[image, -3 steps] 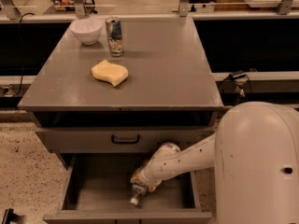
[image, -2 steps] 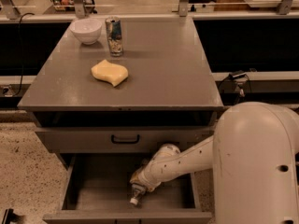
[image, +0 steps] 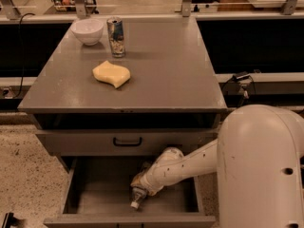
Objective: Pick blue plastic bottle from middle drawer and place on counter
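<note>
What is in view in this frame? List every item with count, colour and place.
counter: one, grey, top of the cabinet
bowl: one, white, far left of the counter
metal can: one, shiny, upright just right of the bowl
yellow sponge-like piece: one, on the counter nearer than the can
drawer front: one, grey with a black handle, below the counter
middle drawer: one, grey, pulled open at the bottom
blue plastic bottle: one, clear with a white cap, lying in the middle drawer, cap toward the camera
arm: one, white, reaching from the right into the middle drawer
gripper: one, at the bottle inside the middle drawer
</note>
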`<control>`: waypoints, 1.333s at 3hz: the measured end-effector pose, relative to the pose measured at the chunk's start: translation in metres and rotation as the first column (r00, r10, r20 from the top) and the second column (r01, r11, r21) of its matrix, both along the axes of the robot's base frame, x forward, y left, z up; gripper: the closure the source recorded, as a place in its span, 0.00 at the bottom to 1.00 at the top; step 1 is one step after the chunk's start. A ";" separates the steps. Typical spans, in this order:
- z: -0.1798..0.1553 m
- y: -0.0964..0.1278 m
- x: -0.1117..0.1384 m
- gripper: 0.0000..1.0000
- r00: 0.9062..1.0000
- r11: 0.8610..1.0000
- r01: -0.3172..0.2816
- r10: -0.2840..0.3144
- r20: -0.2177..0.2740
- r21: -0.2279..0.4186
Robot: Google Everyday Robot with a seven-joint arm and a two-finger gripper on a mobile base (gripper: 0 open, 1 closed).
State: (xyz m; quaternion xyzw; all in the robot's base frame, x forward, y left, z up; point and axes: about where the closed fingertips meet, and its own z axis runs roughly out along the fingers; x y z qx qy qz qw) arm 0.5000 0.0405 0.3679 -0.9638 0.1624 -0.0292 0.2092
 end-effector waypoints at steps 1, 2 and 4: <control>0.000 0.001 0.000 0.73 1.000 1.000 -0.001 0.001 0.000 0.003; 0.014 -0.002 -0.005 0.79 0.999 0.995 0.006 -0.010 0.043 0.097; 0.066 0.001 -0.036 0.80 0.979 0.928 -0.015 -0.061 0.192 0.372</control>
